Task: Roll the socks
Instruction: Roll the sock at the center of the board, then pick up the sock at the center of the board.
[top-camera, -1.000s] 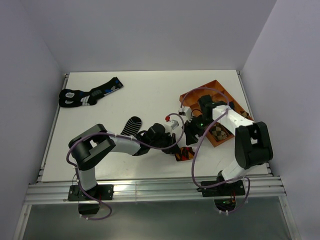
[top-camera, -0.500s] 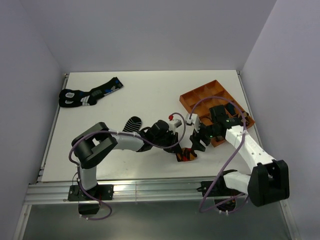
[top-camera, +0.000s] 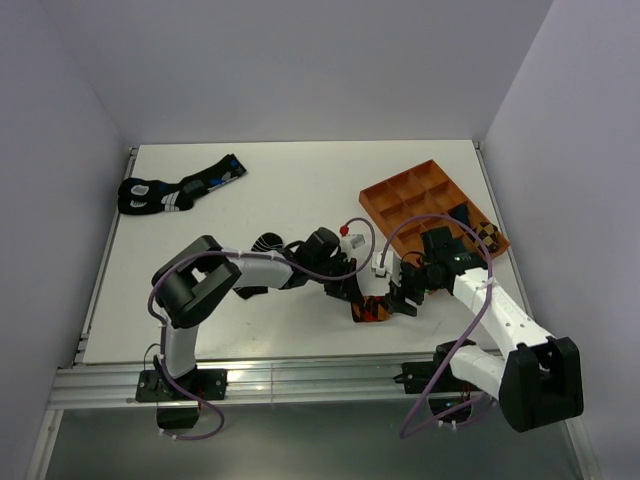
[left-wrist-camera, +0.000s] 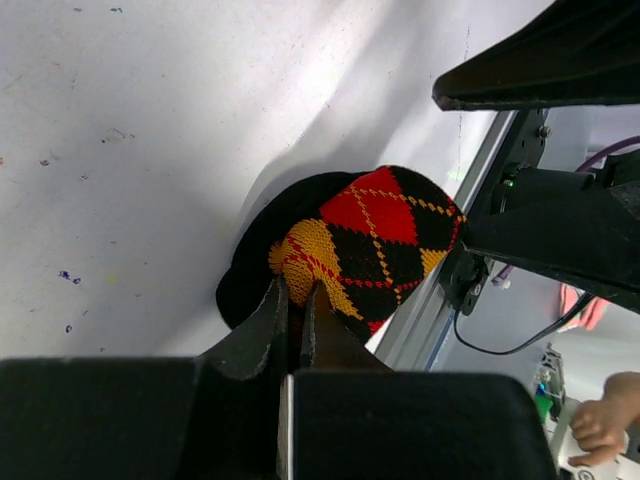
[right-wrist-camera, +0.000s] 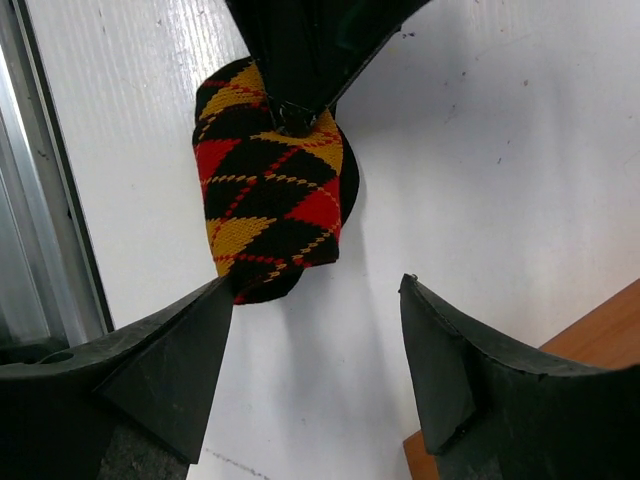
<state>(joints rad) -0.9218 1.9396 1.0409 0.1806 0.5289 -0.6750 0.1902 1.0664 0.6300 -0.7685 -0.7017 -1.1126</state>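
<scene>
The long argyle sock (top-camera: 372, 308) lies as a rolled bundle near the table's front edge. It fills the middle of the left wrist view (left-wrist-camera: 370, 245) and the upper left of the right wrist view (right-wrist-camera: 268, 215). My left gripper (top-camera: 350, 292) is shut on the bundle's orange edge (left-wrist-camera: 295, 295). My right gripper (top-camera: 405, 297) is open and empty just right of the bundle, its jaws wide apart (right-wrist-camera: 315, 300), the left fingertip close beside the roll's end. The short striped ankle sock (top-camera: 265, 243) lies flat behind my left arm, partly hidden by it.
An orange compartment tray (top-camera: 400, 195) stands at the back right, holding a brown-checked bundle (top-camera: 487, 232); its corner shows in the right wrist view (right-wrist-camera: 600, 330). Black socks with blue and white marks (top-camera: 175, 190) lie at the far left. The metal front rail (top-camera: 300, 375) is close.
My right arm has shifted a little at the right side of the argyle bundle. My left gripper has stayed shut on the bundle, shifting slightly.
</scene>
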